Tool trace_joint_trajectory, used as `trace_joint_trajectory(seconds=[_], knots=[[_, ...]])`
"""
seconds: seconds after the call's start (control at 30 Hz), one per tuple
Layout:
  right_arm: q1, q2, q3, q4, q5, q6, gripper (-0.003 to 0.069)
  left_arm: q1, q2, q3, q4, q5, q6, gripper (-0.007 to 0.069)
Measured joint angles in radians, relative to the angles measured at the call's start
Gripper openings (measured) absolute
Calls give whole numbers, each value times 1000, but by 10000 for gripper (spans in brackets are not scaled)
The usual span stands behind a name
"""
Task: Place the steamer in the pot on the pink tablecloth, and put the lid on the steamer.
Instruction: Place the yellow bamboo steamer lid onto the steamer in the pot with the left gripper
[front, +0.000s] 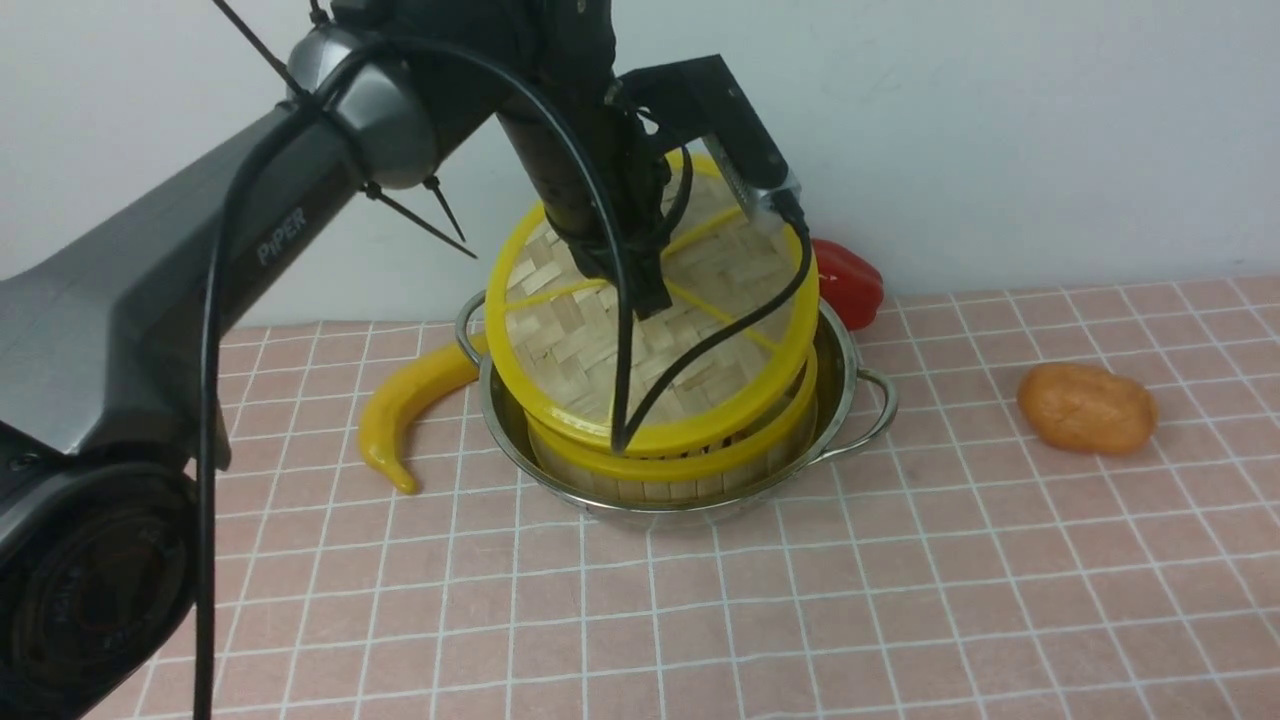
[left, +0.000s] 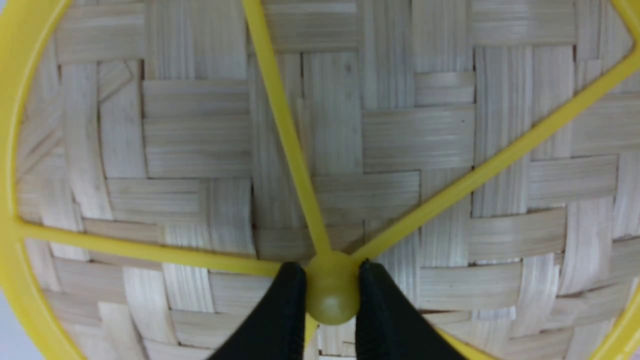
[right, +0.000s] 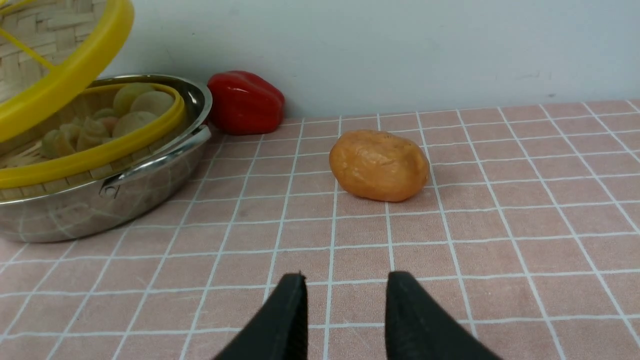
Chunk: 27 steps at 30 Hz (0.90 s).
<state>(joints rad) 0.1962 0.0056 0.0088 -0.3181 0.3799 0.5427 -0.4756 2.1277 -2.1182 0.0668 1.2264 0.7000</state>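
The steamer (front: 700, 465) sits inside the steel pot (front: 850, 360) on the pink tablecloth (front: 900, 600). My left gripper (front: 650, 295) is shut on the yellow hub (left: 332, 295) of the lid (front: 560, 340) and holds it tilted just over the steamer, near edge low and far edge raised. The left wrist view is filled by the lid's weave (left: 415, 135), with the left gripper (left: 332, 280) pinching the hub. The right wrist view shows the lid (right: 75, 70) above the steamer (right: 100, 155), its dumplings (right: 135, 102) and the pot (right: 125, 200). My right gripper (right: 345, 285) is open and empty, well above the cloth.
A yellow banana lies against the pot's left side. A red bell pepper (front: 850, 285) sits behind the pot by the wall. An orange potato-like lump (front: 1085, 408) lies to the right, ahead of the right gripper in its wrist view (right: 380, 165).
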Motion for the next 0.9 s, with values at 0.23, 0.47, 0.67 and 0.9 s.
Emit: trace_joint_trajectory(seconds=[0.23,0.47,0.67,0.9], knots=[[0,0,0,0,0,0,240,1,41,0,0,0,0,116],[0,0,0,0,0,0,240,1,43,0,0,0,0,116],[0,0,0,0,0,0,240,1,48,0,0,-1,0,116],[0,0,0,0,0,0,240,1,72,0,0,-48,1,116]])
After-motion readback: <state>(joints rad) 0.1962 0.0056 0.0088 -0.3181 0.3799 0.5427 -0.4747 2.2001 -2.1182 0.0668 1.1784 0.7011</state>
